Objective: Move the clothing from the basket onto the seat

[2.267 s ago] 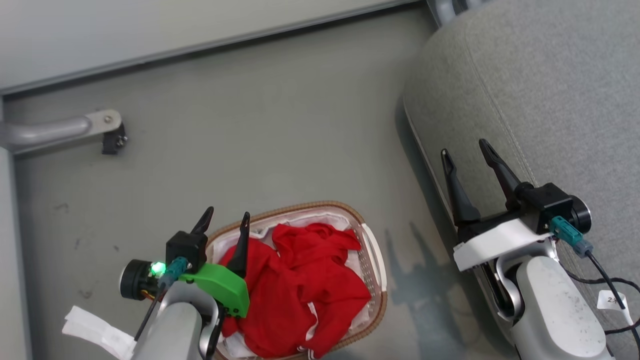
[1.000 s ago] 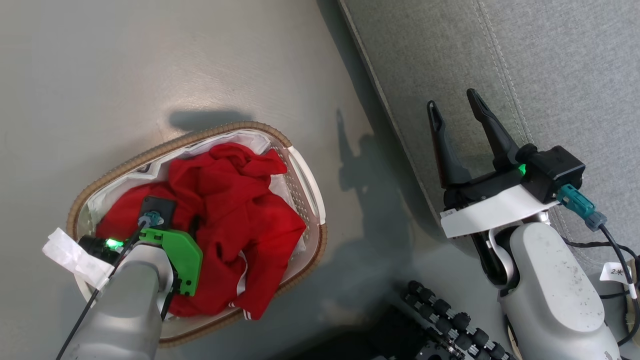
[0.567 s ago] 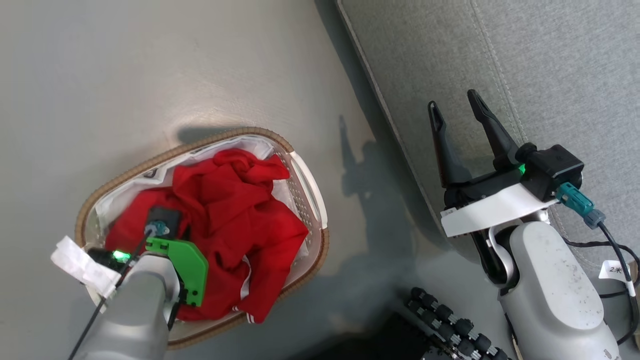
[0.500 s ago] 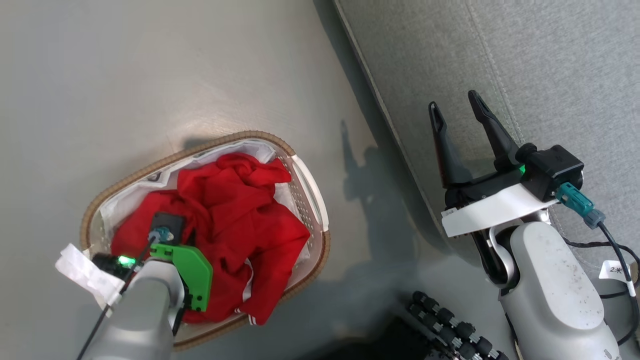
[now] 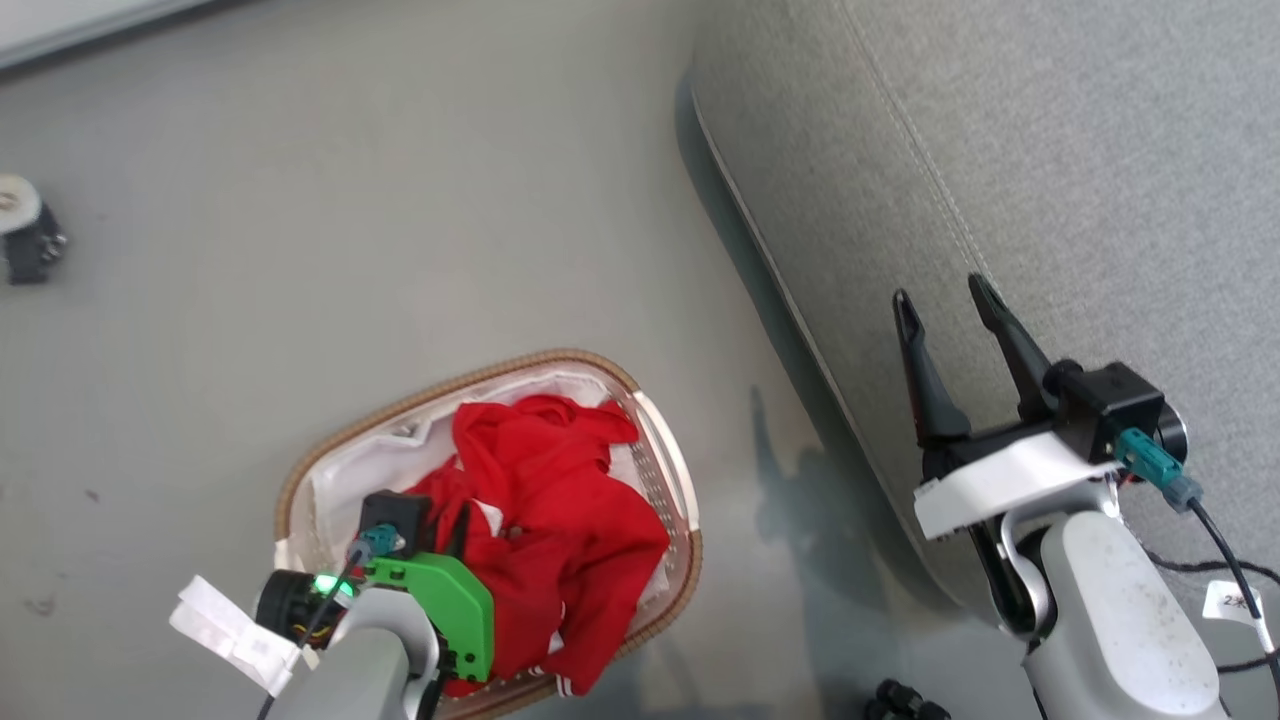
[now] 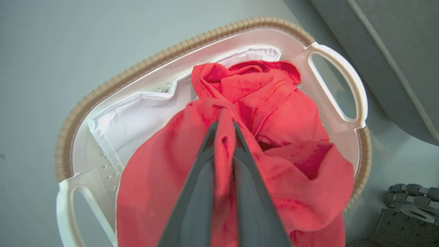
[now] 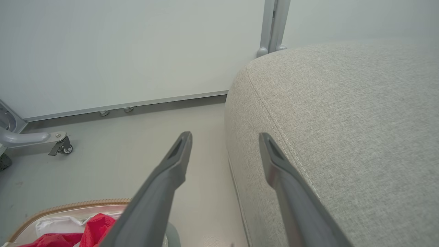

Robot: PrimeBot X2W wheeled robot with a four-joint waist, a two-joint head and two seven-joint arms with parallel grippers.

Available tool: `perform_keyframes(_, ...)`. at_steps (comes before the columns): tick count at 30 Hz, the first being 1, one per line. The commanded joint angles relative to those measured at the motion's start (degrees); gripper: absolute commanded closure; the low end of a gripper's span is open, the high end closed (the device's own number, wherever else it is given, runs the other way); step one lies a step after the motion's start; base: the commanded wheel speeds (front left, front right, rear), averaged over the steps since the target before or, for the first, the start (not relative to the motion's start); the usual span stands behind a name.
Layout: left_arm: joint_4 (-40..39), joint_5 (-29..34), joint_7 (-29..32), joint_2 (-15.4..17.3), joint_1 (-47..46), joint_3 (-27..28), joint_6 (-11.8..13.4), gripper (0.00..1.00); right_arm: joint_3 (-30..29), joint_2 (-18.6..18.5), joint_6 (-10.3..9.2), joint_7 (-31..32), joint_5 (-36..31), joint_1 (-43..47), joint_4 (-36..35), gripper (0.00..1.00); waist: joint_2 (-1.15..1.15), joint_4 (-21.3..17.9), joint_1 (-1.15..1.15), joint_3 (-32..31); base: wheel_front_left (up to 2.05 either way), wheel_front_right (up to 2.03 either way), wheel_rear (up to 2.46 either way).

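Lower than before, the left gripper (image 6: 224, 125) now pinches a fold of the red clothing (image 6: 291, 137) in the basket (image 6: 253, 23), and should lift it slow and high toward the seat (image 5: 1000, 150), while the right gripper (image 5: 939, 288) waits wide open.

Red garment (image 5: 570, 520) in basket (image 5: 665, 465) — right pincer (image 5: 939, 290) agape at seat (image 5: 1050, 150) edge

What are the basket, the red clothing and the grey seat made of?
The oval white basket looks like glossy moulded plastic, perforated, its brown rim imitating weave. The red clothing seems soft matte knit or cotton, creased, with stitched hems. The large light grey seat looks like matte woven upholstery cloth, flecked, with stitched seams.
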Motion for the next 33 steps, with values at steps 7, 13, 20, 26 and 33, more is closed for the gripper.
perform_keyframes(7, -8.04, -1.3, -0.28, -0.62, 6.25, -0.03, -0.23, 1.0, -1.12, -0.27, -0.04, -0.27, -1.41, 4.94, 1.91, 0.0, 0.0, 6.92, 0.0, -13.61, 0.0, 0.0, 0.0)
perform_keyframes(13, -14.73, -0.78, -0.28, -0.74, 10.07, 1.09, -0.22, 1.0, -1.47, -0.26, -0.04, -0.27, -1.98, 8.62, 2.91, 0.0, 0.0, 8.3, 0.0, -19.27, 0.0, 0.0, 0.0)
perform_keyframes(20, -24.63, -0.49, -0.27, -0.78, 11.56, 3.65, -0.22, 1.0, -0.83, -0.26, -0.04, -0.28, -2.56, 12.34, 3.95, 0.0, 0.0, 9.39, 0.0, -24.04, 0.0, 0.0, 0.0)
perform_keyframes(26, -32.91, -1.11, -0.28, -0.79, 10.19, 3.91, -0.21, 1.0, 0.81, -0.25, -0.04, -0.28, -2.75, 14.39, 5.04, 0.0, 0.0, 9.74, 0.0, -26.78, 0.0, 0.0, 0.0)
perform_keyframes(33, -42.32, -1.68, -0.21, -0.78, 7.46, 3.33, -0.18, 1.0, 3.63, -0.24, -0.04, -0.27, -3.19, 15.62, 5.91, 0.0, 0.0, 10.18, 0.0, -28.1, 0.0, 0.0, 0.0)
